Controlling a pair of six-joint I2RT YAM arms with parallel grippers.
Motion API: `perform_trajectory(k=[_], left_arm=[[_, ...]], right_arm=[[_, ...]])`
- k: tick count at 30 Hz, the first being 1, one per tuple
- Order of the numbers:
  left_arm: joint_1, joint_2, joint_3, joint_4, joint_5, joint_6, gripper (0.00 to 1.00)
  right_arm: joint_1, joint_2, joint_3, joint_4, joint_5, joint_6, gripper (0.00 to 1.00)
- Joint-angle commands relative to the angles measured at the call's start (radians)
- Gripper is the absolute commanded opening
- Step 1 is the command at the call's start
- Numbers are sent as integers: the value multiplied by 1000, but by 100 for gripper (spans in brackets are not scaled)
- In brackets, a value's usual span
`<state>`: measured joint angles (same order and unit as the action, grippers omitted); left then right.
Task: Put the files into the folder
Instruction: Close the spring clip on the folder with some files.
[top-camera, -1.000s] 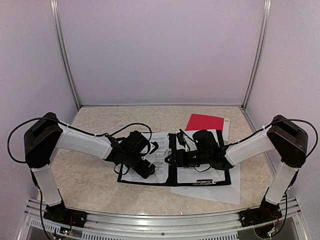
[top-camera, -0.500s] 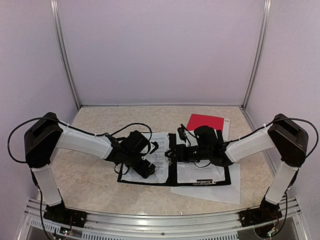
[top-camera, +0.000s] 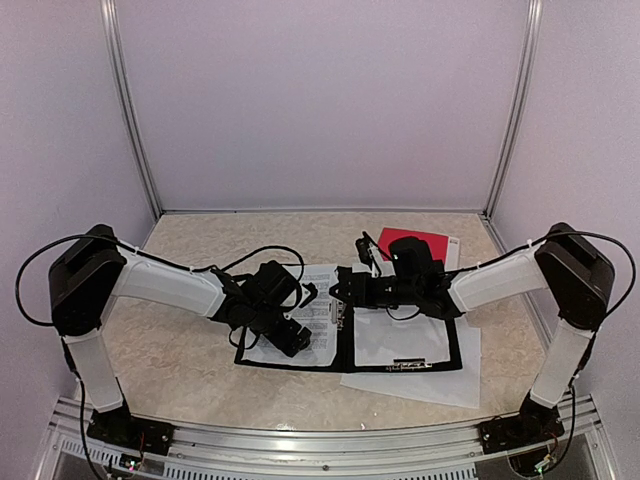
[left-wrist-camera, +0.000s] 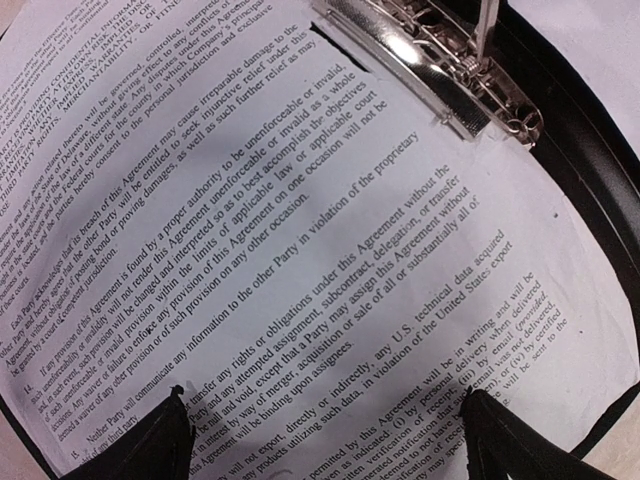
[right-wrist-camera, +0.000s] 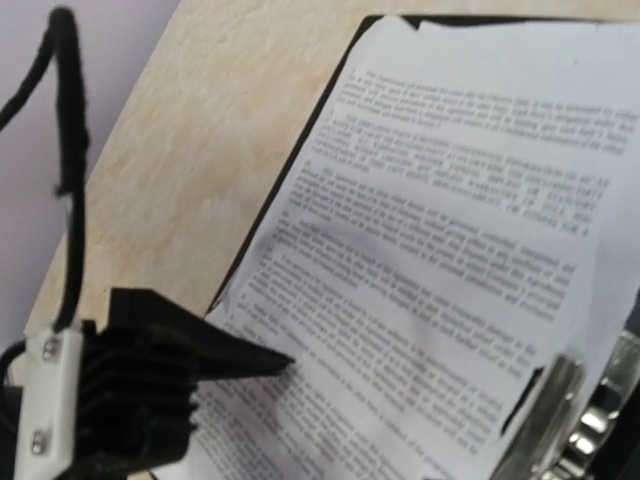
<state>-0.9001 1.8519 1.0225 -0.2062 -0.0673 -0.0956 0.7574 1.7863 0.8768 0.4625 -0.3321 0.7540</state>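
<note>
Sliding the right gripper (top-camera: 345, 291) farther from the bases along the spine of the folder (top-camera: 345, 345) since a second ago, one fingertip (right-wrist-camera: 235, 357) over the printed top sheet of the files (right-wrist-camera: 450, 250), its spread not judgeable. Holding the left gripper (left-wrist-camera: 325, 440) wide open and empty just above the files on the left panel. Handling these as light, limp, slippery sheets, probably best pinched at a free edge.

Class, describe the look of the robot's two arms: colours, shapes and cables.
The left arm and right arm match: white tube-like links between bulky black joint housings. Thin black cables loop along each. The left gripper and right gripper are black.
</note>
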Motion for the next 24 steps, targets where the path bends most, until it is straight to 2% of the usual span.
perform_trajectory(k=[1, 11, 17, 24], left_arm=[[-3, 60, -18, -100, 5, 2, 90], [-3, 58, -9, -104, 5, 4, 90], [-3, 59, -7, -105, 9, 3, 90], [-3, 58, -2, -108, 14, 6, 90]], right_arm=[[-19, 24, 40, -69, 15, -63, 42], [-21, -66, 155, -358, 47, -378, 46], [-28, -47, 277, -609, 133, -605, 42], [-70, 49, 380, -720, 25, -741, 39]])
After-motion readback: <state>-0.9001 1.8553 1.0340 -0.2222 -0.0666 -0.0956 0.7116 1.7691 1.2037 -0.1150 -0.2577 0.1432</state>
